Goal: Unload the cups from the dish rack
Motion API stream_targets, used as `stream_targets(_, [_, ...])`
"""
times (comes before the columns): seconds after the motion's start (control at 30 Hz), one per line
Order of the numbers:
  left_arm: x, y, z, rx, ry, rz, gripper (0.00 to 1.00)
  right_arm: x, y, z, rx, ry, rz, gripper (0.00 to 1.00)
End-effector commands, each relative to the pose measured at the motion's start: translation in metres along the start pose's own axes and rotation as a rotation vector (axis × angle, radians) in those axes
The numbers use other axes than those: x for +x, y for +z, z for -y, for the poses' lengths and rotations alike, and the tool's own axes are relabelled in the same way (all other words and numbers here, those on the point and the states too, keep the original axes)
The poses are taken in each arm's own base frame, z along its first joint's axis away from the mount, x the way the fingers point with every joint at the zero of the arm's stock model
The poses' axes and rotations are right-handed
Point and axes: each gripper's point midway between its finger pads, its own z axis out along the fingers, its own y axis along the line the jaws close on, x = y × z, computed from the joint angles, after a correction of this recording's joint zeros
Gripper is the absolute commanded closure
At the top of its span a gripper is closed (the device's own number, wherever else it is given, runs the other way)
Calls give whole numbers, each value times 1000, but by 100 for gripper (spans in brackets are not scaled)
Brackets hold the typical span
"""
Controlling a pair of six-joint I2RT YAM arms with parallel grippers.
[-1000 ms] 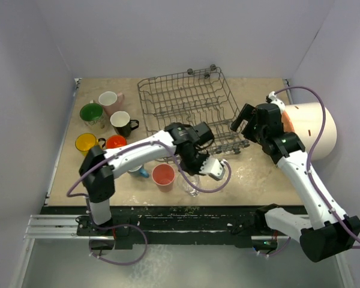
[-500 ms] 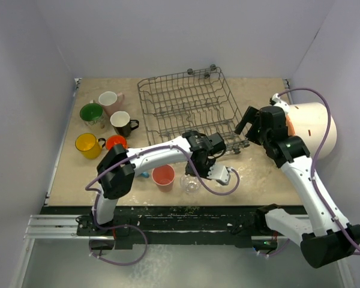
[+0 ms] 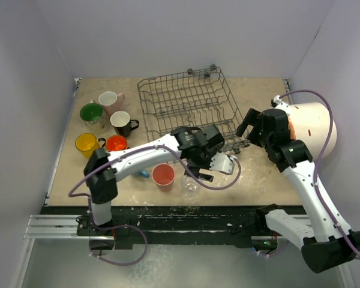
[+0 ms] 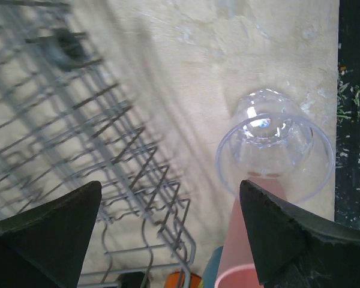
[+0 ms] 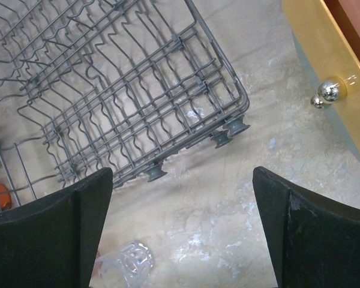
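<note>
Both jaws gape empty; only the overhead view shows the yellow mug (image 3: 86, 143).

Glass (image 4: 275, 144): clear, smooth, glossy. Rack (image 5: 126, 90): thin grey metal wire, dull sheen. Table (image 5: 228, 210): mottled beige, matt, scuffed. Left fingers (image 4: 42, 234): matt black, grainy.

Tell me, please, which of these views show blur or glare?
Left wrist: the dish rack is smeared by blur, the clear glass sharp with a small glint. Right wrist: the rack is crisp. Top external: even light, soft shadows, no glare.
</note>
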Motion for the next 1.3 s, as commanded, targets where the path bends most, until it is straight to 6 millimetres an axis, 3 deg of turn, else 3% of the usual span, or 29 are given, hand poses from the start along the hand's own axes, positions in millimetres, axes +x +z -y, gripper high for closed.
stream_targets(0.0, [-13, -98, -52, -277, -111, 218, 1, -22, -17, 2, -4, -12, 84, 0])
stream_targets(0.07, [2, -141, -75, -366, -201, 328, 1, -26, -23, 3, -18, -12, 112, 0])
stream_targets(0.13, [31, -179, -97, -471, -286, 398, 1, -30, -28, 5, -25, -10, 146, 0])
stream_targets(0.2, [68, -212, -113, -590, -377, 474, 1, -33, -33, 10, -20, -15, 188, 0])
stream_targets(0.3, [140, -256, -121, -784, -542, 557, 1, -32, -32, 24, 3, -39, 260, 0])
stream_targets(0.37, [191, -267, -114, -899, -682, 575, 1, -32, -31, 30, 6, -64, 310, 0])
stream_targets(0.43, [235, -264, -101, -978, -814, 561, 1, -26, -27, 40, 26, -90, 340, 0])
stream_targets(0.5, [275, -253, -83, -1027, -955, 529, 1, -25, -27, 46, 36, -105, 372, 0])
stream_targets(0.57, [300, -231, -64, -1016, -1069, 496, 1, -20, -26, 55, 67, -96, 381, 0])
stream_targets(0.67, [310, -197, -37, -940, -1137, 487, 1, -20, -27, 64, 104, -80, 405, 0])
stream_targets(0.8, [313, -163, -12, -918, -1127, 473, 1, -23, -28, 62, 86, -86, 429, 0])
stream_targets(1.03, [298, -148, 6, -977, -1047, 586, 1, -28, -30, 76, 140, -50, 514, 0])
stream_targets(1.17, [305, -136, 13, -1046, -1052, 616, 1, -31, -33, 75, 89, -43, 611, 0])
stream_targets(1.27, [318, -138, 11, -1131, -1113, 615, 1, -28, -31, 75, 55, -95, 678, 0])
